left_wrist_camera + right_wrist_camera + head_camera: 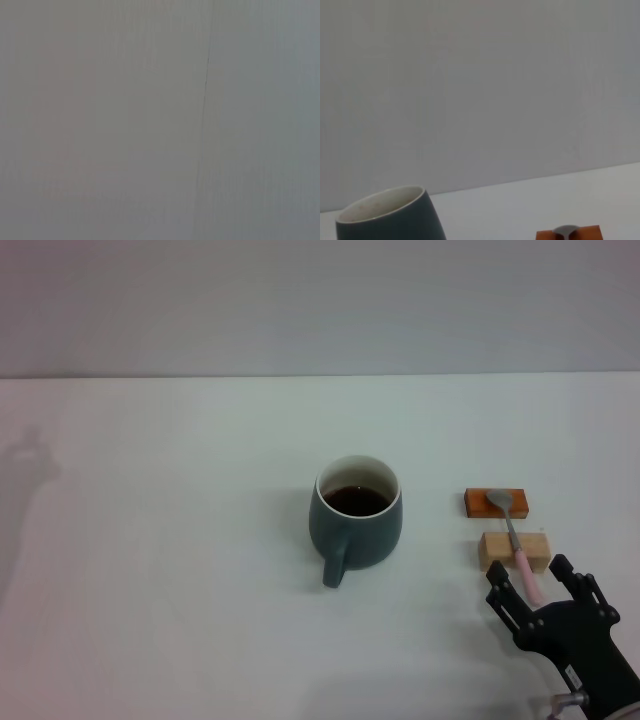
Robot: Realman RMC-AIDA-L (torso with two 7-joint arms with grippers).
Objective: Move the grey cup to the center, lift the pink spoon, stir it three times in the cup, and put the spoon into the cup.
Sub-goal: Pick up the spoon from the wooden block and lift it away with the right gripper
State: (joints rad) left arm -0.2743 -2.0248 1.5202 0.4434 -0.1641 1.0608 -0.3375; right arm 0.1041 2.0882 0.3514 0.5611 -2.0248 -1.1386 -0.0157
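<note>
no readable text or labels

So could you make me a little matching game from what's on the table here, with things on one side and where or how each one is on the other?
Things:
1. grey cup
2. pink spoon
3. orange-brown block
4. right gripper

Descriptions:
A. lies under the spoon's metal bowl
B. open, fingers on either side of the spoon's handle
C. stands near the middle of the table, dark liquid inside
D. rests across two blocks, handle towards the robot

Pairs: 1-C, 2-D, 3-A, 4-B

The pale wooden block holds up the spoon's handle. The left gripper is not in view.
</note>
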